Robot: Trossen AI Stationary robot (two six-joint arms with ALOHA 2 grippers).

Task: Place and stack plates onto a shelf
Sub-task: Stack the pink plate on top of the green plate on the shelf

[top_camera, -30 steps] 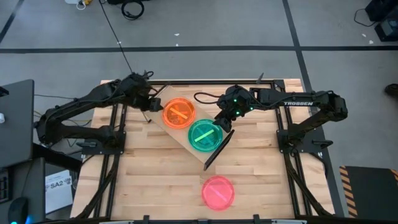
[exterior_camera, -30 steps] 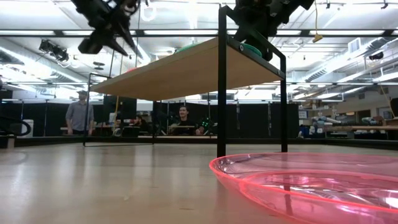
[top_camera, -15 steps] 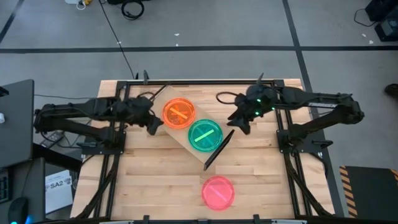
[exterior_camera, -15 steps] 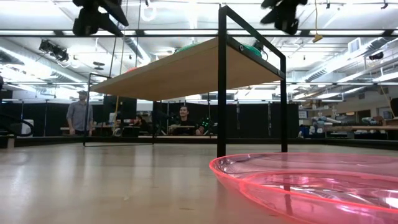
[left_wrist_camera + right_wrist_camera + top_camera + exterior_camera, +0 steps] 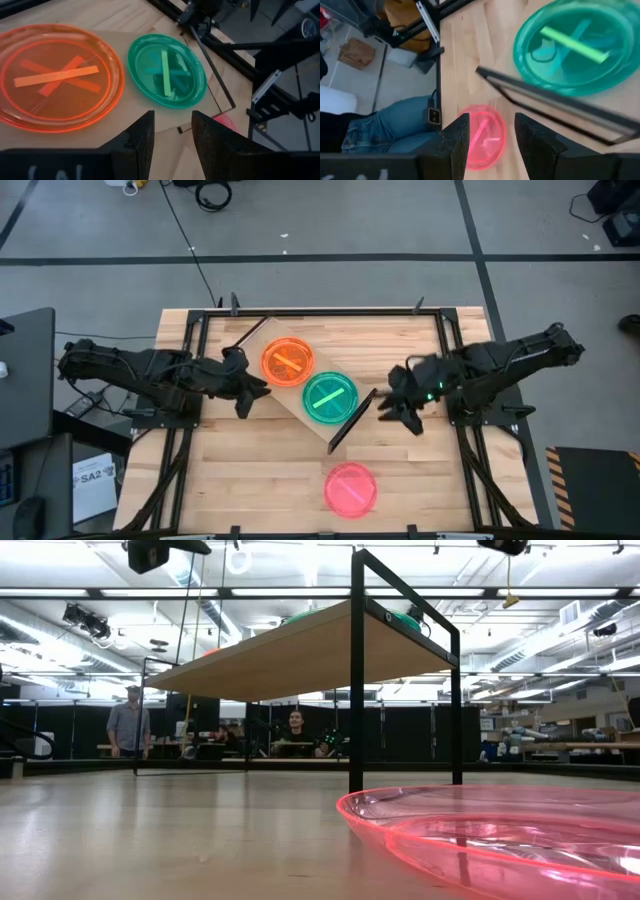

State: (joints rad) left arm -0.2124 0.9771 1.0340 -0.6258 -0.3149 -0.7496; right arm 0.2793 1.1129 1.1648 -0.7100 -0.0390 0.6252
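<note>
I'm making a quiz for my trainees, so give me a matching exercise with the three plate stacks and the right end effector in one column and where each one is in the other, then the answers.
Column one:
1. orange plates
2. green plates
3. pink plate
4. right end effector

Column two:
A. on the tabletop, off the shelf
B. on the shelf, at the end nearer the left arm
C. empty, just beyond the shelf's dark end panel
D. on the shelf, at the end nearer the right arm

Pairs: 1-B, 2-D, 3-A, 4-C
</note>
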